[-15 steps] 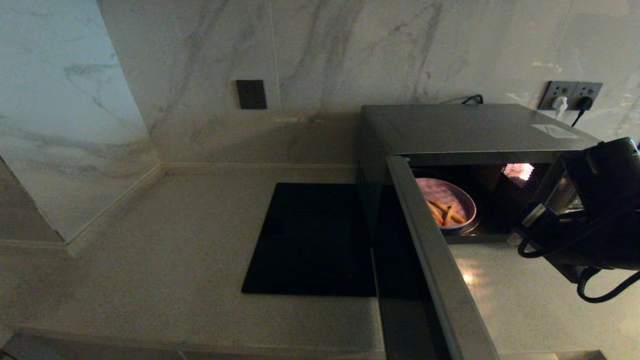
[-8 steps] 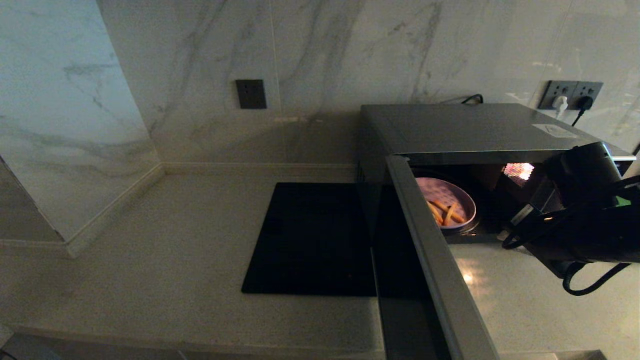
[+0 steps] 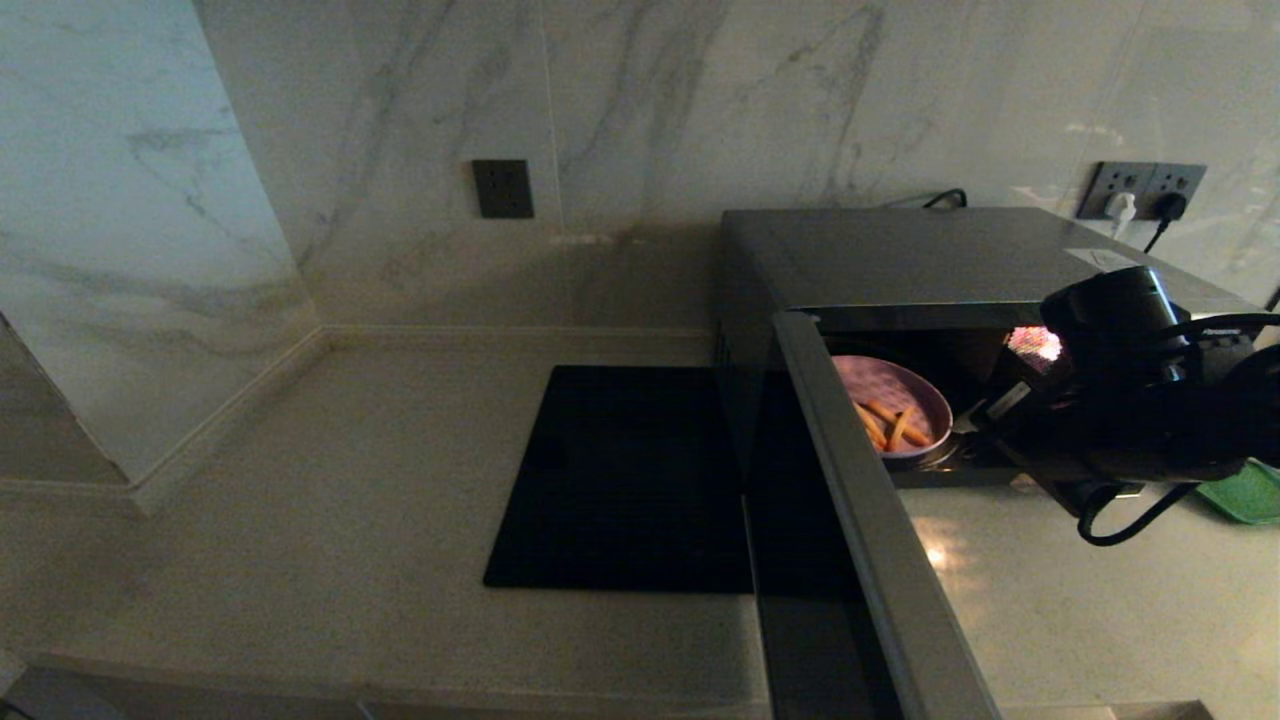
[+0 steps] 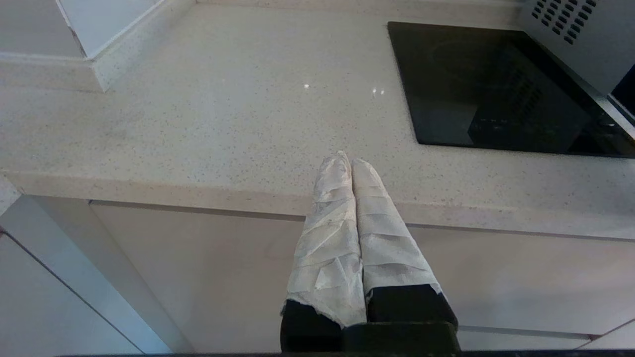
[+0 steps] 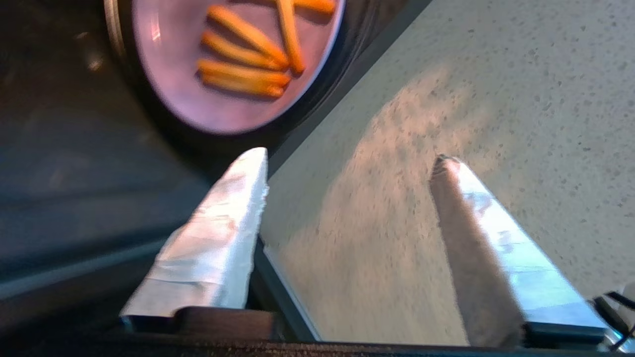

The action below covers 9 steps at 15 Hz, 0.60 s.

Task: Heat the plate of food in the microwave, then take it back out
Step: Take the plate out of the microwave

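Observation:
The silver-grey microwave [image 3: 950, 255] stands at the right with its door [image 3: 860, 520] swung open toward me. Inside it the pale lilac-pink plate of food [image 3: 895, 405] [image 5: 233, 64] holds a few orange fry-like sticks. My right gripper [image 5: 349, 161] is open at the oven's mouth, just short of the plate's near rim, with one taped finger [image 5: 228, 208] over the dark sill and the other over the counter. In the head view my right arm [image 3: 1130, 400] hides the oven's right side. My left gripper [image 4: 346, 163] is shut on nothing at the counter's front edge.
A flat black square slab [image 3: 630, 480] [image 4: 496, 89] lies on the speckled counter [image 3: 330, 520] left of the microwave. A green tray [image 3: 1250, 493] shows at the far right. Wall sockets with plugs [image 3: 1140, 190] sit behind the oven.
My right arm has moved left toward the oven opening, bringing its gripper close to the plate and uncovering the green tray. The plate and the door have not moved.

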Tool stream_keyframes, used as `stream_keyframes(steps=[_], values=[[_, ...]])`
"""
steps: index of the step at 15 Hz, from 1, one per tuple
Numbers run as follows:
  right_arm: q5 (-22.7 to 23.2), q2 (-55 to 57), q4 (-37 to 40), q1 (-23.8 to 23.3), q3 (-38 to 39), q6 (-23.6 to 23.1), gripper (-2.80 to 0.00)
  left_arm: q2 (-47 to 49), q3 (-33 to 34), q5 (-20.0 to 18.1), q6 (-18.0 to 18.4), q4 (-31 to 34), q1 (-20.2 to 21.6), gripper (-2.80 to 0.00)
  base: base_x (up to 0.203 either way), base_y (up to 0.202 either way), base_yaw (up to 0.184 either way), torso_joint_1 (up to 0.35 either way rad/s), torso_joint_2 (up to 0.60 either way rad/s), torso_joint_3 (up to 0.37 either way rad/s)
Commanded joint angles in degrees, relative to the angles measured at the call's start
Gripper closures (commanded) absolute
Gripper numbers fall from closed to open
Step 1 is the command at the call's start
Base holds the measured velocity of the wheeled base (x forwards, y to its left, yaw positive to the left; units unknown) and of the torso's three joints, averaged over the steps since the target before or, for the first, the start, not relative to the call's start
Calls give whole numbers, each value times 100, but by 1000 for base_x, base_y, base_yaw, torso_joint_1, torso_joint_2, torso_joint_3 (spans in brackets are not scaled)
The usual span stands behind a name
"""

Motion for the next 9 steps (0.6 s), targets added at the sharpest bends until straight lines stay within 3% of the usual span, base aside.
stream_keyframes(steps=[1,6,9], values=[[-132,456,146,-58,-268,287,-280,1,0,3,-4,-6,-4,0,0,0,0,0,0,0],[-313,1035,1229,-126,-1212,1296,-280,7,0,-1,-4,-5,0,0,0,0,0,0,0,0],[-329,1281,1519,-132,-1511,1519,-280,1,0,5,-4,-2,-4,0,0,0,0,0,0,0]])
